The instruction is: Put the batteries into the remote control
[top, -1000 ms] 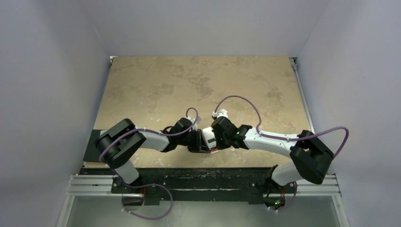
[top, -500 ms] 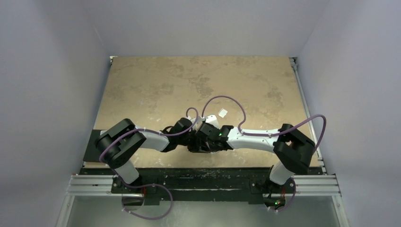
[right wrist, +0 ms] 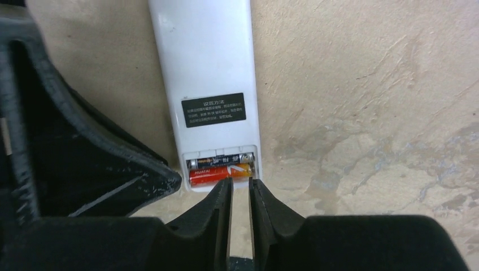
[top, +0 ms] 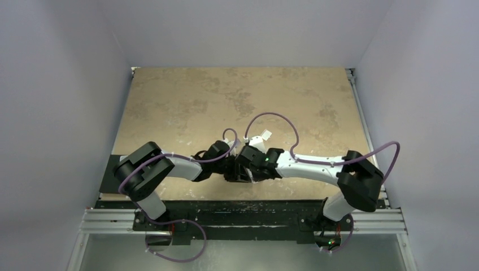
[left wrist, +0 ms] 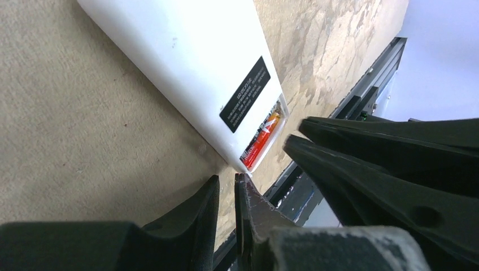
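Observation:
The white remote control (right wrist: 206,56) lies back up on the tan table, black label showing, its battery bay open at the near end. In the bay lie the dark battery (right wrist: 223,162) and, nearer to me, the reddish-orange battery (right wrist: 220,173). My right gripper (right wrist: 240,185) is slightly open and empty, its tips right at the orange battery. My left gripper (left wrist: 227,183) is slightly open and empty, its tips at the remote's (left wrist: 192,51) near corner by the orange battery (left wrist: 261,137). In the top view both grippers (top: 242,169) meet and hide the remote.
A small pale plate (top: 265,135) lies on the table just behind my right wrist. The black rail (top: 226,206) of the table's near edge runs close in front of the remote's end. My right fingers (left wrist: 384,164) crowd the left wrist view.
My right arm has swung left, bringing its gripper over the remote's end against the left gripper; the remote no longer shows from above. The left arm has not moved.

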